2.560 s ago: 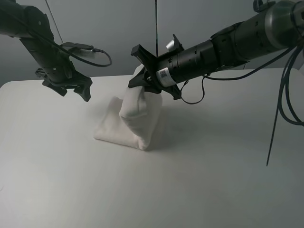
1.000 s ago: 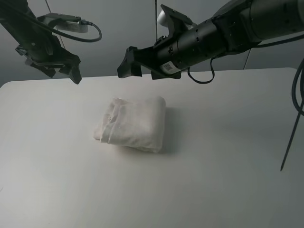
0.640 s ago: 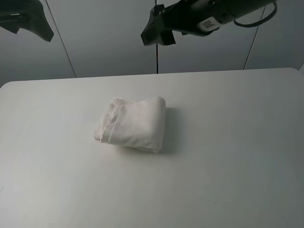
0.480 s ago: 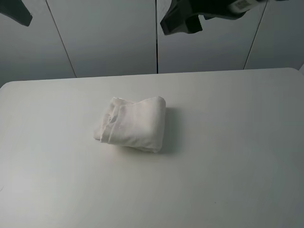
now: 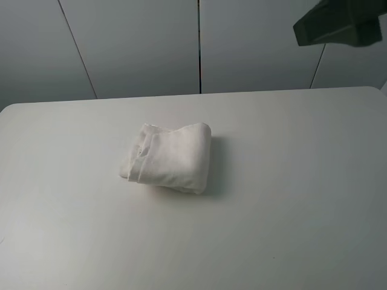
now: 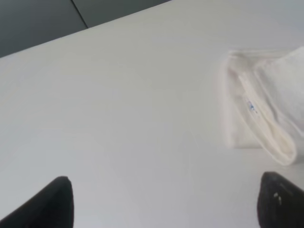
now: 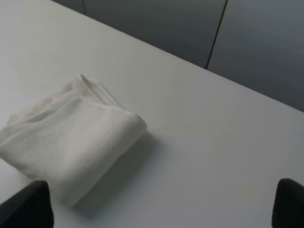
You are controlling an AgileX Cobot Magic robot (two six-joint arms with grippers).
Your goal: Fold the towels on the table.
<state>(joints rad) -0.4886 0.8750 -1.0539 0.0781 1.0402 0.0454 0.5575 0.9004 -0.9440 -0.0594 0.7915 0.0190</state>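
Note:
The white towel (image 5: 168,158) lies folded into a thick, compact bundle a little left of the middle of the white table (image 5: 290,199), and nothing touches it. In the left wrist view the towel (image 6: 266,99) shows its small label (image 6: 250,105). My left gripper (image 6: 164,209) hangs open well above the table, off to one side of the towel. My right gripper (image 7: 159,209) is open too, high above the towel (image 7: 71,137). Only a dark piece of the right arm (image 5: 338,24) shows in the exterior view, at the top right. The left arm is out of that view.
Grey wall panels (image 5: 139,42) stand behind the table's far edge (image 5: 254,92). A rounded corner of the table (image 5: 9,109) shows at the far left.
Both arms have risen away from the towel. The left one has left the exterior view and the right one has drawn off to the top right. The towel has stayed still.

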